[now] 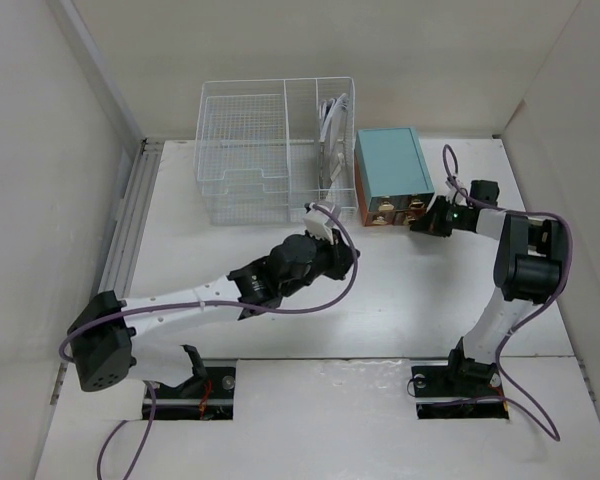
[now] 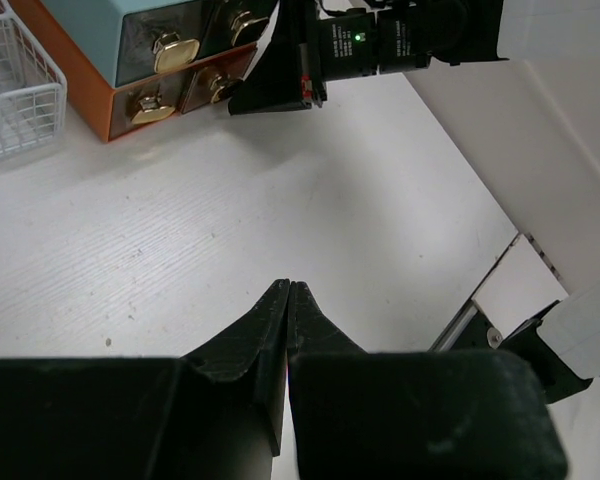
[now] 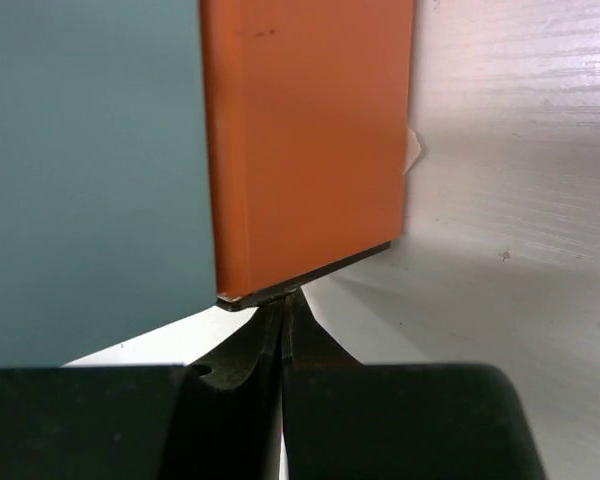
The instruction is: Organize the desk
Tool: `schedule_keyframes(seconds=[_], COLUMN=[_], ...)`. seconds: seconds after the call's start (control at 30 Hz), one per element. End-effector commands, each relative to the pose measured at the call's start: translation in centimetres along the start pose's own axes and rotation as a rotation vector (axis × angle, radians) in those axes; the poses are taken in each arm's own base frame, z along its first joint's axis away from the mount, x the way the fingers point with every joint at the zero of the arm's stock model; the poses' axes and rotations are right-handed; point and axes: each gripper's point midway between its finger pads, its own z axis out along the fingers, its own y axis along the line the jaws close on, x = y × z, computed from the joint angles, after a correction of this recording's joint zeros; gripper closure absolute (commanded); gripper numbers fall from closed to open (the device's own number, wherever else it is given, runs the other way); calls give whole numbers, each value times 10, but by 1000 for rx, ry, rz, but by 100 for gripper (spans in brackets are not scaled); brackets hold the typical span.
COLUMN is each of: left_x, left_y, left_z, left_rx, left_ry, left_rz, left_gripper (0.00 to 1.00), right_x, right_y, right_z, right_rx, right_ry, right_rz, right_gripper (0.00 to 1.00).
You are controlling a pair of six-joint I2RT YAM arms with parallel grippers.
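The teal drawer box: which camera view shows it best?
The top external view: the whole teal drawer box shows, beside the wire basket. The left wrist view shows only its drawer fronts; the right wrist view, only a close teal and orange corner.

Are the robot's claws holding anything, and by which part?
Nothing is held. The left claw is shut with nothing between its tips, over the desk. The right claw is shut too, tips at the orange edge of the drawer box.

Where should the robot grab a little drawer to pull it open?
By its gold knob, coming straight at the front face of the teal drawer box. The knobs stick out there; everything else is flat.
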Motion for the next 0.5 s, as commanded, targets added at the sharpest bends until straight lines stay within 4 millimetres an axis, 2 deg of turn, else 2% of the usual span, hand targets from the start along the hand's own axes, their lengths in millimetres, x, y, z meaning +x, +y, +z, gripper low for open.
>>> schedule_keyframes(seconds=[0.0,0.03,0.1,0.2,0.33,0.37,0.4,0.43,0.47], left_x=[-6,-5,-8,-2,-1,-1,0,1,1], left_y=[0,1,-1,6,7,7,9,10,5], left_z=[-9,-11,-13,-16,-21,-22,-24,-27,-30], left_rx=[-2,-1,4,-15,-17,-17,-17,-19,11], left_ry=[-35,-36,-43,-31,-27,-27,-28,-25,-16], left_rz=[-21,-21,-33,-28,-36,-36,-36,-35,-22], left_gripper=[100,100,100,100,100,98,90,79,66], right_x=[-24,-30,-26,-25,-3,-1,10,18,15], right_y=[11,11,11,12,13,19,18,22,28], right_z=[5,6,6,6,-12,-20,-28,-32,-42], right_rx=[-46,-50,-50,-58,-49,-69,-55,-68,-76], right_ry=[-95,-114,-107,-105,-39,-27,18,47,48], right_rz=[-5,-24,-2,-15,-29,-35,4,-29,-50], right_gripper=[100,100,100,100,100,100,100,100,100])
